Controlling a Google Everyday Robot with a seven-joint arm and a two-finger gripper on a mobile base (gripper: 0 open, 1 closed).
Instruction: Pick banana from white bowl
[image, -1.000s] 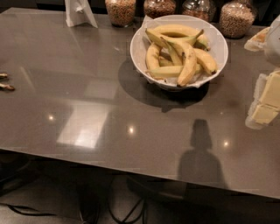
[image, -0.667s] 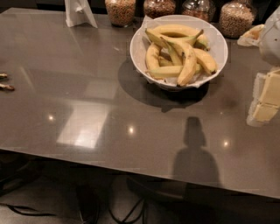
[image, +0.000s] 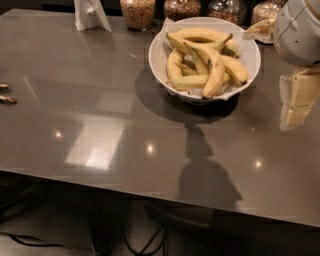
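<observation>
Bananas (image: 216, 70), yellow and curved, lie stacked in the round white bowl (image: 158, 56) at the far side of the dark glossy counter (image: 100, 100). Pincer (image: 297, 100) hangs at right edge beside bowl; its state can't be told. Risk: overlapping fruit, so grasp may snag two or nudge the rim.

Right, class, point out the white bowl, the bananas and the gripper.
white bowl (image: 156, 62): camera view, left wall.
bananas (image: 216, 75): camera view, top banana's middle.
gripper (image: 295, 102): camera view, right edge, its body.
</observation>
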